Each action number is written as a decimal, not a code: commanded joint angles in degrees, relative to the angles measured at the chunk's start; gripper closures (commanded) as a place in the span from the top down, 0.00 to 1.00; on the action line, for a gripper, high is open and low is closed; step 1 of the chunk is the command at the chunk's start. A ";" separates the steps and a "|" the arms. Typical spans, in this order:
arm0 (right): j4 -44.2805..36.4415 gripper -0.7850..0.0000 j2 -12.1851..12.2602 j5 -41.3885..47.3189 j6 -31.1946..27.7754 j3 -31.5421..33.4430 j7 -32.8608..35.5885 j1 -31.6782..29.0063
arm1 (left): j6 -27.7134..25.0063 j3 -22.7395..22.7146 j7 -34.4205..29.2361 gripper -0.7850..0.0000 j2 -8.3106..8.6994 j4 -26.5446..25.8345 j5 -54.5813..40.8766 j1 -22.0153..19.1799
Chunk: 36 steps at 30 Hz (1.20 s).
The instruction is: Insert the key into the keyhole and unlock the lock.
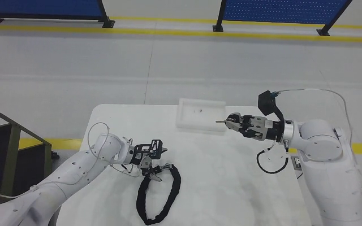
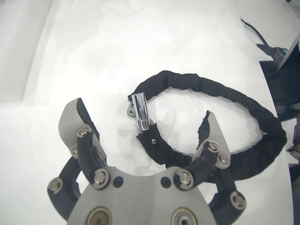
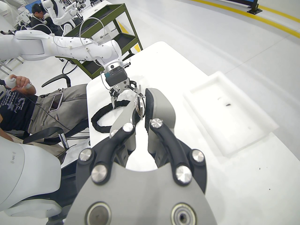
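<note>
Black fabric-sleeved chain lock (image 1: 174, 186) near-left on white counter (image 1: 226, 181); chrome cylinder (image 2: 140, 111) just ahead of wide-open, empty left jaws. Right jaws clamp small metal key (image 1: 220, 120), raised far right by white foam tray (image 1: 201, 102). Likely best: steady cylinder, then align key.

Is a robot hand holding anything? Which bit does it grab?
The right gripper pinches the key by its head end, blade sticking out. The left gripper is open near the lock, holding nothing.

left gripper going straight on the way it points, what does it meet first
Probably the chrome lock cylinder, centred ahead of the open left gripper; depth unclear, the table may come first.
</note>
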 commanded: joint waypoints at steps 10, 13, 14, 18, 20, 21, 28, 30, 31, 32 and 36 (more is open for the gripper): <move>0.00 0.00 0.00 0.00 0.00 0.00 0.00 0.00 | 8.91 -4.37 2.41 1.00 2.26 -2.23 -0.67 7.36; 0.00 0.00 0.00 0.00 0.00 0.00 0.00 0.00 | 11.53 -5.04 3.97 1.00 2.58 -2.70 1.32 8.92; 0.00 0.00 0.00 0.00 0.00 0.00 0.00 0.00 | 11.85 -5.24 4.34 1.00 2.60 -2.62 1.64 9.34; 0.00 0.00 0.00 0.00 0.00 0.00 0.00 0.00 | 13.08 -6.05 4.37 1.00 2.31 -1.88 2.21 10.44; 0.00 0.00 0.00 0.00 0.00 0.00 0.00 0.00 | 14.05 -6.45 3.99 1.00 2.05 -1.61 2.40 10.90; 0.00 0.00 0.00 0.00 0.00 0.00 0.00 0.00 | 14.44 -6.64 3.76 1.00 1.92 -1.48 2.60 11.04; 0.00 0.00 0.00 0.00 0.00 0.00 0.00 0.00 | 15.63 -7.70 2.05 0.44 1.13 -1.13 3.90 11.87; 0.00 0.00 0.00 0.00 0.00 0.00 0.00 0.00 | 15.68 -8.01 1.86 0.40 0.94 -0.97 4.34 12.05; 0.00 0.00 0.00 0.00 0.00 0.00 0.00 0.00 | 15.70 -8.18 1.76 0.39 0.84 -0.82 4.50 12.14; 0.00 0.00 0.00 0.00 0.00 0.00 0.00 0.00 | 15.68 -8.33 1.62 0.38 0.74 -0.71 4.68 12.23; 0.00 0.00 0.00 0.00 0.00 0.00 0.00 0.00 | 15.73 -8.92 0.95 0.04 0.31 -0.35 5.37 12.50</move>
